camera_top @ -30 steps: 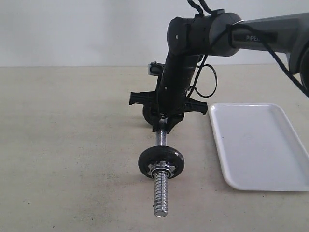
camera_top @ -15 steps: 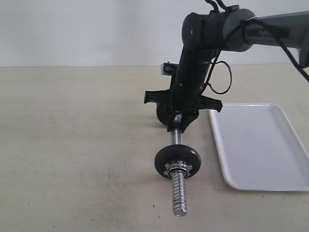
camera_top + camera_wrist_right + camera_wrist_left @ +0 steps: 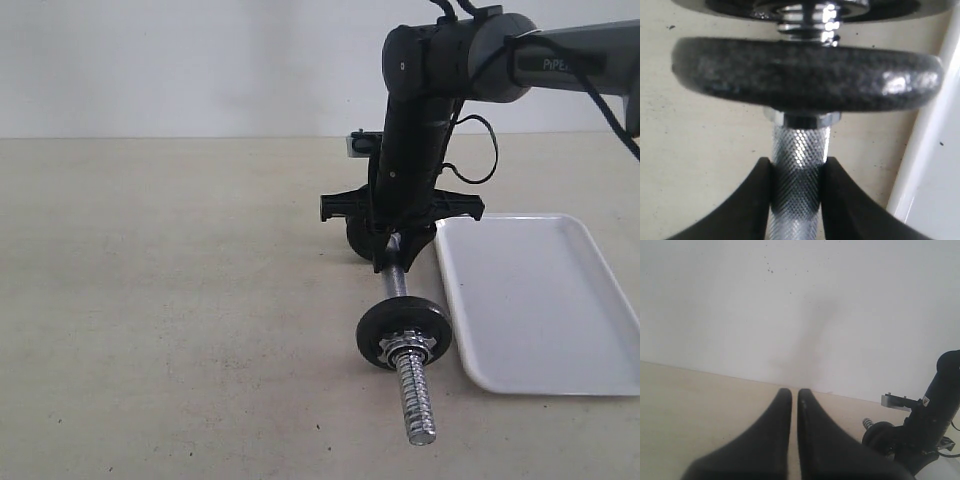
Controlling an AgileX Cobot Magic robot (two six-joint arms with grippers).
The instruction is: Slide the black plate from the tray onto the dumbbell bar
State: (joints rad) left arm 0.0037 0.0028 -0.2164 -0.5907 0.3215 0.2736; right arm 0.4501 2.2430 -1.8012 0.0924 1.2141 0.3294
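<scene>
The right fingers [image 3: 752, 200] are clamped on the knurled middle of the bar [image 3: 397, 285], which lies just beside the tray [image 3: 540, 300] on the worktop [image 3: 150, 300]. The plate [image 3: 356, 242] sits on the bar's far end, behind these fingers. A disc with a star nut [image 3: 385, 330] is on the near end. The left fingers [image 3: 765, 440] are together and hold nothing.

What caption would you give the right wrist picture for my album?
Right gripper clamped on the knurled middle of the dumbbell bar, close to a black weight disc, the tray alongside.
</scene>
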